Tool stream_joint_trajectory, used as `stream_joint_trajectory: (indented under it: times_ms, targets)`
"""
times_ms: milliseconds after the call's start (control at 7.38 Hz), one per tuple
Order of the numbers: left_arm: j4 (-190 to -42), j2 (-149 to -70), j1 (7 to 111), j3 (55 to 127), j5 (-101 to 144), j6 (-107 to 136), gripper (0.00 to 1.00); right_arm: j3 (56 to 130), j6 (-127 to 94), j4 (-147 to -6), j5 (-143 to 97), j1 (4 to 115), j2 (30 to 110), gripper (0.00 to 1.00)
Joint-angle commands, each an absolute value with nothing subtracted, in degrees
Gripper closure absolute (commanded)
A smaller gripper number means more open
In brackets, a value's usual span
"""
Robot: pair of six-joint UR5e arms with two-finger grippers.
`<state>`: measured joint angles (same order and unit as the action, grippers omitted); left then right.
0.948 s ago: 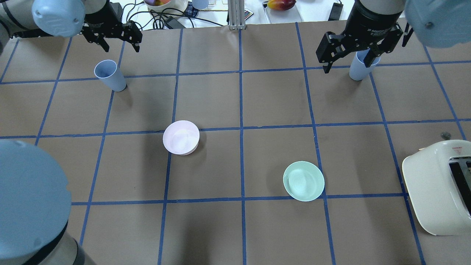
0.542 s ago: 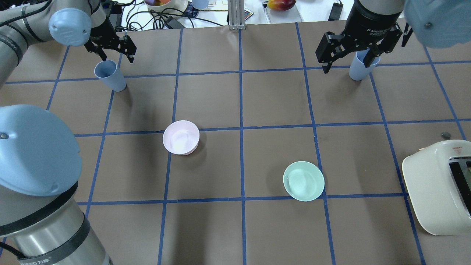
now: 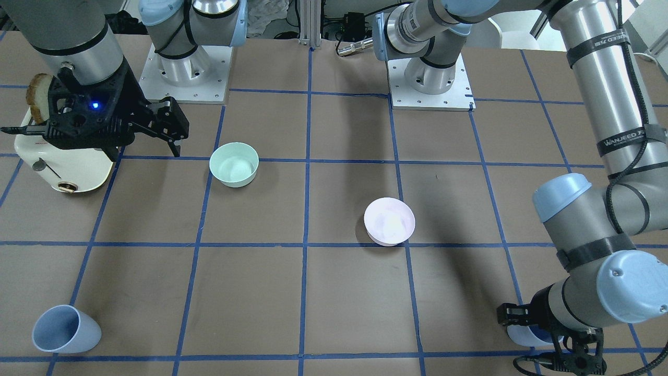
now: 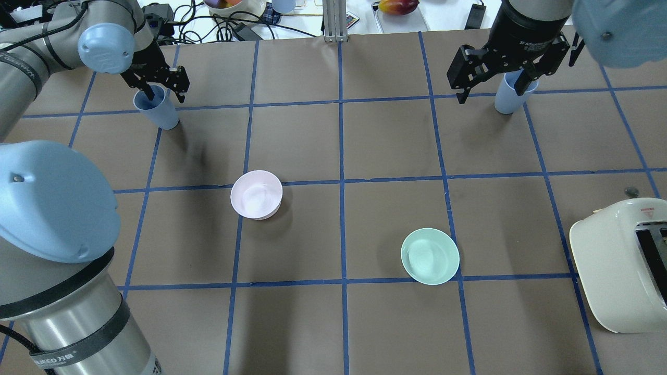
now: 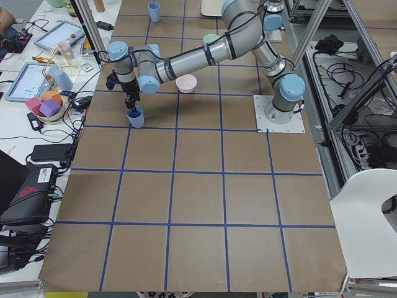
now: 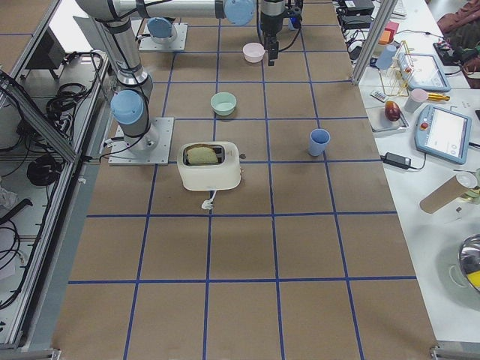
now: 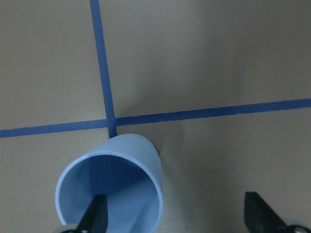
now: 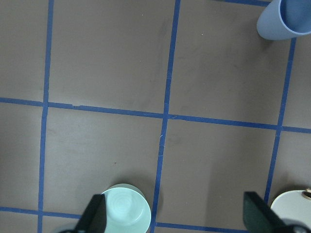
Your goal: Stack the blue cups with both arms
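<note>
One blue cup (image 4: pixel 159 112) stands at the far left of the table. My left gripper (image 4: pixel 165 95) is open and low over it. In the left wrist view one finger (image 7: pixel 95 217) is above the cup's opening and the other (image 7: pixel 257 216) is outside, to its right. In the front-facing view this cup (image 3: pixel 524 337) is mostly hidden by the gripper. The other blue cup (image 4: pixel 509 99) stands at the far right and shows in the front-facing view (image 3: pixel 65 329). My right gripper (image 4: pixel 492 94) is open and empty, high above the table; its wrist view shows that cup (image 8: pixel 286 19) well off to one side.
A pale pink bowl (image 4: pixel 256 194) sits left of centre and a mint-green bowl (image 4: pixel 430 256) right of centre. A white toaster (image 4: pixel 620 265) with a bread slice (image 3: pixel 36 102) stands at the near right edge. Cables and clutter lie beyond the far edge.
My left gripper has come down and in toward the left cup, until one finger is just above its opening. The right gripper and both cups have not moved.
</note>
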<state>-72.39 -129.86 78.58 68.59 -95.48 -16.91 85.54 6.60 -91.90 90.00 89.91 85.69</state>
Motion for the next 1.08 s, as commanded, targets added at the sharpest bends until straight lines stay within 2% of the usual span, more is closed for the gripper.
stream_joint_trajectory:
  times_ms: [0,542,948]
  targets:
    - [-72.5,-130.0,78.6,68.6,-95.5,-17.2,1.00,85.6,6.7,-91.9,90.0,89.9,85.6,0.00]
    - [-73.1,-127.7,80.2,67.9,-98.3,-18.7,1.00,85.4,6.9,-91.9,90.0,89.5,85.6,0.00]
    - [-72.4,-125.1,92.6,67.6,-94.2,-4.6,1.00,84.7,7.1,-91.5,90.2,84.6,84.4,0.00]
